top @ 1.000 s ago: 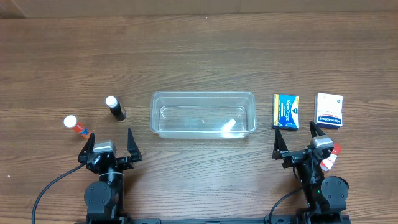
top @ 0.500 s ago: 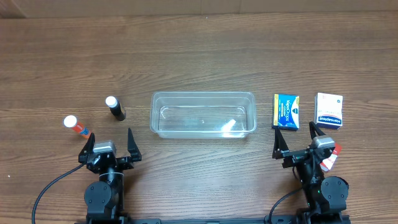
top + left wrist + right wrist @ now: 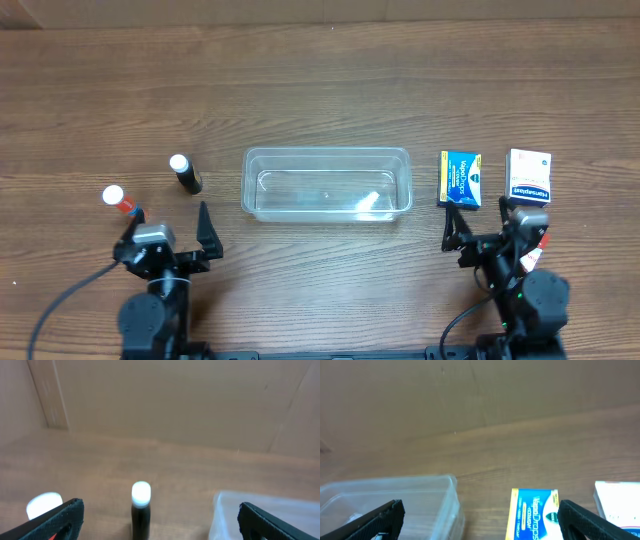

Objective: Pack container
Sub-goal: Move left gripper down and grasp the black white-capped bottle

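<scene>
Clear container (image 3: pixel 326 151), left hand (image 3: pixel 165 216) splayed, right hand (image 3: pixel 478 213) splayed

A dark bottle (image 3: pixel 185 174) and a red bottle (image 3: pixel 119 200) stand on the wooden table (image 3: pixel 320 80), a blue box (image 3: pixel 460 179) beside a white box (image 3: pixel 529 177).

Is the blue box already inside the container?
No, the blue box lies outside the container, between it and the white box.

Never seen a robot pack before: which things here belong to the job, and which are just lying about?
Belonging to the job, likely:
tub
black bottle
red bottle
blue box
white box
left pincer and right pincer, both open

Just lying about:
cable
table, only bearing things
</scene>
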### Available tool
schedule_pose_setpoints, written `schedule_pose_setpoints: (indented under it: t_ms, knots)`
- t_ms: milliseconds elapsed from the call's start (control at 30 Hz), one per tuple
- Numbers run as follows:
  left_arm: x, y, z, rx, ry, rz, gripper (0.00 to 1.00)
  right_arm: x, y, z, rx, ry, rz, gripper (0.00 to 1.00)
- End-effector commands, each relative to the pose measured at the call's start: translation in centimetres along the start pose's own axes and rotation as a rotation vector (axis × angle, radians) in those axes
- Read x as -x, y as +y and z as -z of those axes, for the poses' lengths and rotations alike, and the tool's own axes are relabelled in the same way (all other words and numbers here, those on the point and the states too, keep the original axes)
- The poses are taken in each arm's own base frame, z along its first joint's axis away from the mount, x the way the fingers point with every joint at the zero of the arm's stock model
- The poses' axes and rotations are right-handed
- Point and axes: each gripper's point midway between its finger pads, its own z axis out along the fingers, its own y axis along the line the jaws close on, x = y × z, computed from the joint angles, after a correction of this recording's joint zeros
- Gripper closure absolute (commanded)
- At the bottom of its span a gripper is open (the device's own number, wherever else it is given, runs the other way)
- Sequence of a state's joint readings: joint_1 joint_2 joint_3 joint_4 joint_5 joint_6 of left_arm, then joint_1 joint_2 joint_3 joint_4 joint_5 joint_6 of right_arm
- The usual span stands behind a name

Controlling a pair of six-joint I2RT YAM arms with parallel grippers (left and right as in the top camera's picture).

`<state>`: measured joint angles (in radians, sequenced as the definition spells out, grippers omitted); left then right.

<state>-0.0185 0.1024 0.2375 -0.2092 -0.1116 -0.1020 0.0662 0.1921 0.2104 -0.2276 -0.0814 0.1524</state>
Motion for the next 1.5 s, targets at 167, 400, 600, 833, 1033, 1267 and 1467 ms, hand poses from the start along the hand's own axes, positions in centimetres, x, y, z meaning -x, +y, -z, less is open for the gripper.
schedule_pose_setpoints:
  t_ms: [167,400,600,833,1033,1267,1467]
  knots:
    - [6.3,-1.0,-1.6,0.009,0.203,-0.002,0.00,7.9,1.5,-1.7,-0.040,0.144,-0.020,0.00]
    - [5.2,-1.3,-4.7,0.049,0.626,-0.042,0.00,7.7,1.1,-5.2,-0.105,0.489,0.004,0.00]
    - [1.7,-2.3,-4.3,0.015,0.981,-0.036,0.00,5.1,0.4,-6.6,-0.145,0.745,-0.006,0.00]
    - [0.1,-2.1,-6.0,0.034,1.066,-0.048,0.00,3.7,0.1,-7.6,-0.153,0.798,-0.012,0.00]
    - [-0.6,0.7,-9.0,0.117,1.114,0.011,0.00,3.6,0.1,-7.6,-0.154,0.800,-0.012,0.00]
    - [-4.9,2.3,-11.6,0.149,1.224,0.033,0.00,3.7,0.1,-7.6,-0.153,0.800,-0.013,0.00]
    - [-8.9,2.7,-13.7,0.153,1.296,0.031,0.00,3.6,0.1,-7.6,-0.153,0.800,-0.013,0.00]
